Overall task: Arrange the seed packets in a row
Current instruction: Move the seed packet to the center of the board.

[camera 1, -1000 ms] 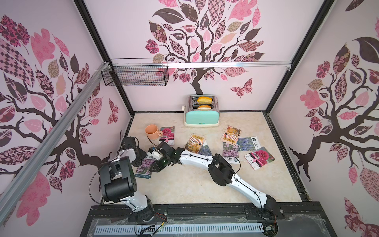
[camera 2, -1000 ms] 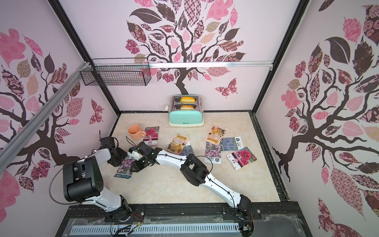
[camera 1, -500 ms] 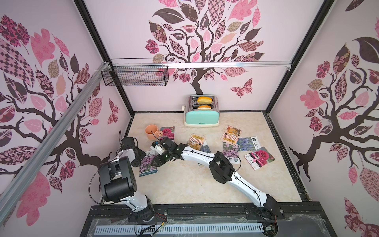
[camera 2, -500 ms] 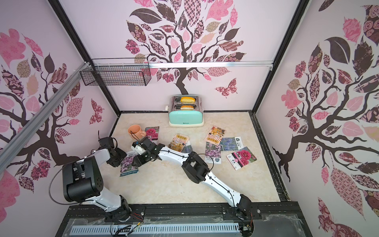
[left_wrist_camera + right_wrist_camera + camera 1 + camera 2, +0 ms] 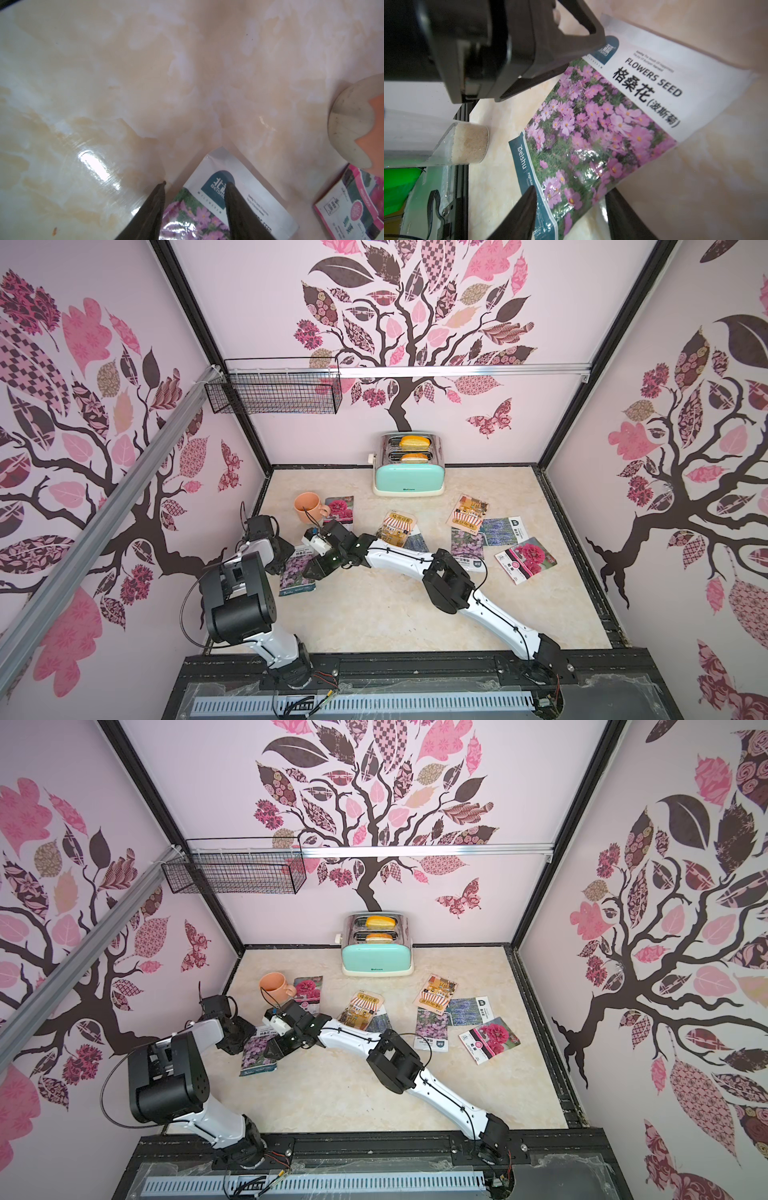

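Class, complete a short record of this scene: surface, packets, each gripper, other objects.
Surface: marbled tabletop
Seed packets: eight, scattered, not yet in a row
Packet between grippers: pink-purple flower packet, lying on the table
Left gripper: open, one finger over its logo end
Right gripper: open, fingers astride its opposite end
Other objects: orange mug, mint toaster, wire basket

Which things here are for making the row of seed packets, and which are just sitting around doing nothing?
For the job, eight seed packets:
pink-purple flower packets
magenta bloom packets
orange shopfront packets
lavender packets

Just lying about:
mint toaster with bread in it
orange mug
wire basket on the wall
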You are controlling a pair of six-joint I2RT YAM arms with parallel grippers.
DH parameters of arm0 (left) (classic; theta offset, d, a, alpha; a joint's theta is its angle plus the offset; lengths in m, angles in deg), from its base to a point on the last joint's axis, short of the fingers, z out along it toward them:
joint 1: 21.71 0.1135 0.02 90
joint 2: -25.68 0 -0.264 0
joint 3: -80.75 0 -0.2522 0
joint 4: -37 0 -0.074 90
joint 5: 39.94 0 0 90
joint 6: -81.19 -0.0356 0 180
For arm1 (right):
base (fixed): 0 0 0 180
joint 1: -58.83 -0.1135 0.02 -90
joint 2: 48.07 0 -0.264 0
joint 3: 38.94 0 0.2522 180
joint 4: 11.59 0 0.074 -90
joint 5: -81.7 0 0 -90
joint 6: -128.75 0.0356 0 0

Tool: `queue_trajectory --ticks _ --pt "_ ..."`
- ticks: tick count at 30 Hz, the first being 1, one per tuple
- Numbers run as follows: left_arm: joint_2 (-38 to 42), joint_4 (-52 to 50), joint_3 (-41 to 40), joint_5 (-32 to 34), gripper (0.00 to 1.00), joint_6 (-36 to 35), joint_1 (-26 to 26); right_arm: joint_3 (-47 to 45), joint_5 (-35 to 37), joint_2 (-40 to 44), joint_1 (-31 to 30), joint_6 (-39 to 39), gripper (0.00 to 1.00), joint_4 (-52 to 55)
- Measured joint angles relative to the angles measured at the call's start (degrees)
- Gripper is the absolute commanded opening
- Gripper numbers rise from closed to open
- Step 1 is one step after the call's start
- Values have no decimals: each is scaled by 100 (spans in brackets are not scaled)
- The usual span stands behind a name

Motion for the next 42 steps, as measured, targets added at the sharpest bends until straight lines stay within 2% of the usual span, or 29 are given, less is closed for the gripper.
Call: queue_trajectory --ticks 4,24,33,42 --pt "0 17 0 0 49 -4 0 -114 125 37 -46 35 60 -133" --pt "291 114 -280 87 65 199 0 -706 1488 444 -291 682 63 -269" --pt "717 181 -452 48 73 258 0 -1091 1893 752 -321 776 64 -101" --pt "1488 127 -455 264 74 258 0 -1751 2229 1298 -177 507 65 306"
